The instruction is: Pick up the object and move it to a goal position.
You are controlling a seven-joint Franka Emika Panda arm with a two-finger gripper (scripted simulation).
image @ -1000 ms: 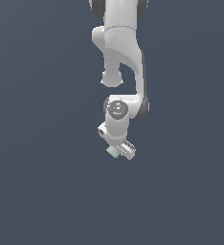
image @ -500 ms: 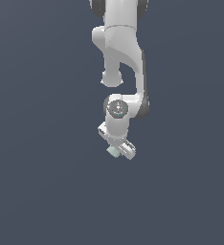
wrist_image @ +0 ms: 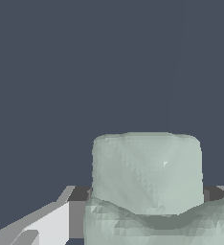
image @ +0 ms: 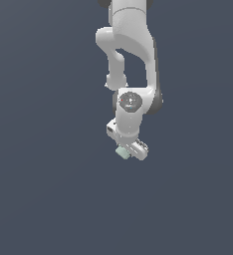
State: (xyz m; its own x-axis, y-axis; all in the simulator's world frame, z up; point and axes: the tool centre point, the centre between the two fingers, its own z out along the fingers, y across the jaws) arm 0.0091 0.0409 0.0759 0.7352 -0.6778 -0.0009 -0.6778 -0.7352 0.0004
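exterior view: 1 arm hangs over a plain dark surface; the gripper (image: pixel 130 151) is closed on the object (image: pixel 122 152), which sits between the fingers at their tips. no goal marker is visible.

wrist view: the object (wrist_image: pixel 146 172) fills the space between the fingers (wrist_image: pixel 42 222).

assessment: the pick looks done; the move to goal remains.

The background (image: pixel 44 149) is a flat, uniform slate-blue field filling the exterior view from edge to edge. No edge, seam or horizon breaks it. The wrist view shows the same plain slate-blue tone, with a faint paler vertical streak (wrist_image: pixel 175 76).
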